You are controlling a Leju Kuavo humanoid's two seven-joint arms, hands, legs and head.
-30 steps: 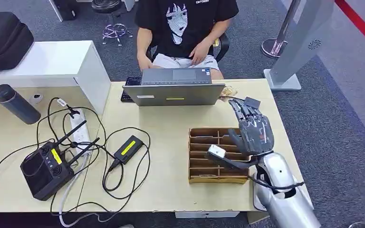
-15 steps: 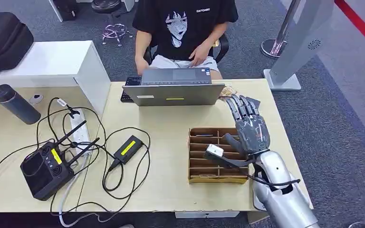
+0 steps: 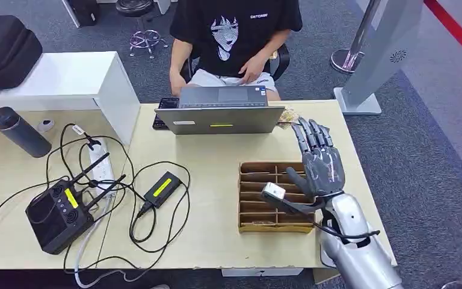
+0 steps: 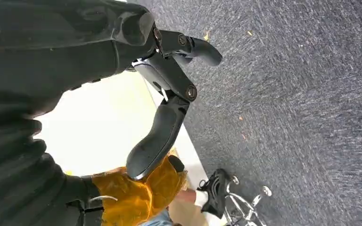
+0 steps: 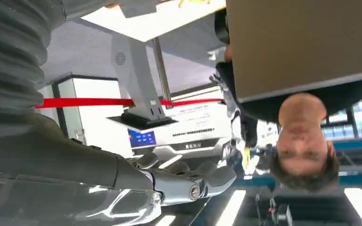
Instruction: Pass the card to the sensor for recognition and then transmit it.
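Right hand (image 3: 320, 164) is hovering, fingers spread and holding nothing, over the slotted cardboard card box (image 3: 264, 201) on the desk (image 3: 216, 156), at five o'clock from the laptop (image 3: 219, 114). Left hand (image 4: 169, 94) is hanging open above carpet.

— What colour is the tabletop (image 3: 216, 156)?
— Pale wood. The slotted organizer (image 3: 264, 198) on it is brown cardboard.
— And the laptop (image 3: 219, 117)?
— Silver-grey, with a yellow-green sticker.
— The right hand (image 3: 319, 162)?
— Dark grey with silver.
— The person's T-shirt (image 3: 234, 30)?
— Black, white printed face.
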